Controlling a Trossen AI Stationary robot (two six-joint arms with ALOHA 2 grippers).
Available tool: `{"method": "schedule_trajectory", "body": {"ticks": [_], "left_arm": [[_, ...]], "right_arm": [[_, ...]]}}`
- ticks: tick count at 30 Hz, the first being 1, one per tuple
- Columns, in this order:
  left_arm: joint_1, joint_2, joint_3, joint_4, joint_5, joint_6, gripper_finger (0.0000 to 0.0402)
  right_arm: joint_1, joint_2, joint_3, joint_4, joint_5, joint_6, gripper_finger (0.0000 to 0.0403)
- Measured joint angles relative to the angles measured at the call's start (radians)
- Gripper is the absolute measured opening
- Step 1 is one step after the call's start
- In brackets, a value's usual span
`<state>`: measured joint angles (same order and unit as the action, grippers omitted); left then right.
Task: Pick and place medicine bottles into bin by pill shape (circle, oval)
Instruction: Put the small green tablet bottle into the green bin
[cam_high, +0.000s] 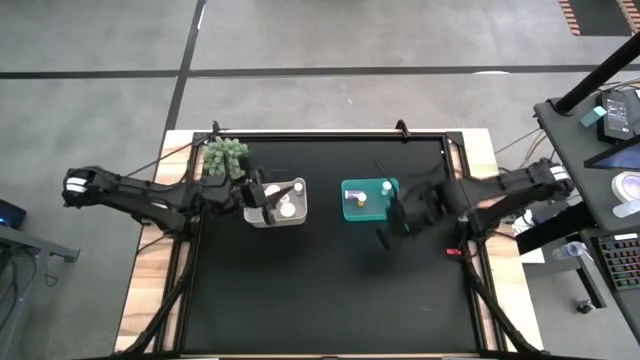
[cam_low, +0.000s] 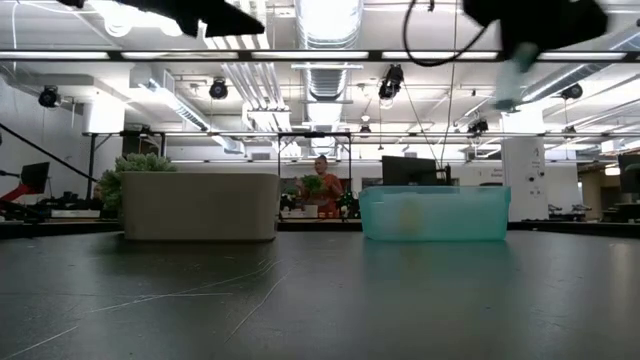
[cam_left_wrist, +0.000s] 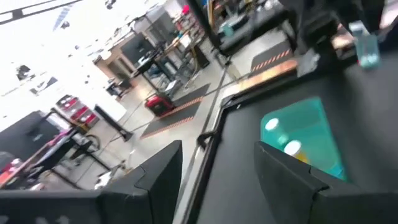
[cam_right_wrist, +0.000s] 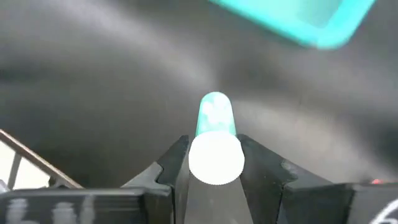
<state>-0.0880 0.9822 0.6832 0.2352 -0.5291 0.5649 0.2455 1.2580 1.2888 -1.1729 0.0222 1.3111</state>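
The white bin (cam_high: 300, 216) (cam_low: 200, 206) and the teal bin (cam_high: 368, 213) (cam_low: 436, 214) stand side by side at the table's far middle, each with a few white-capped medicine bottles (cam_high: 289, 207) (cam_high: 387, 187) inside. My right gripper (cam_high: 393, 222) (cam_right_wrist: 213, 140) hovers high, just right of and nearer than the teal bin, and is shut on a slim teal bottle (cam_low: 510, 74) (cam_right_wrist: 216, 115). My left gripper (cam_high: 270, 200) (cam_left_wrist: 217, 149) is held level above the white bin's left part. It is open, with nothing between its fingers. My right gripper pinches the bottle at its white cap end (cam_right_wrist: 216, 158) between its two fingers, one on each side. The fingers slant steeply down. The bottle's body sticks out past the fingertips and hangs below the gripper, lifted well clear of the table.
A spiky green plant (cam_high: 225, 156) (cam_low: 135, 166) stands at the far left corner beside the white bin. A desk with gear (cam_high: 610, 130) lies beyond the table's right edge. The black tabletop (cam_high: 330, 290) spreads toward the near edge. A person (cam_low: 323, 182) stands far off in the room.
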Motion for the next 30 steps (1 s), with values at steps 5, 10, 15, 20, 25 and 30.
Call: {"method": "schedule_trajectory", "body": {"ticks": [5,10,15,20,25,30], "left_arm": [[0.066,-0.013,-0.043,0.032,0.001,0.047,0.0183],[0.122,-0.018,-0.049,0.054,0.000,0.071,0.0183],[0.162,-0.018,-0.049,0.093,0.001,0.106,0.0183],[0.197,-0.015,-0.049,0.105,0.002,0.149,0.0183],[0.214,-0.015,-0.049,0.151,0.002,0.203,0.0183],[0.218,-0.015,-0.049,0.164,0.003,0.250,0.0183]], "right_arm": [[-0.211,0.032,0.087,-0.008,-0.051,-0.286,0.0109],[-0.371,0.086,0.137,-0.065,-0.091,-0.507,0.0109],[-0.474,0.155,0.138,-0.094,-0.102,-0.682,0.0109],[-0.530,0.229,0.109,-0.097,-0.110,-0.799,0.0109],[-0.550,0.305,0.082,-0.082,-0.109,-0.858,0.0109],[-0.549,0.381,0.072,-0.069,-0.110,-0.900,0.0109]]}}
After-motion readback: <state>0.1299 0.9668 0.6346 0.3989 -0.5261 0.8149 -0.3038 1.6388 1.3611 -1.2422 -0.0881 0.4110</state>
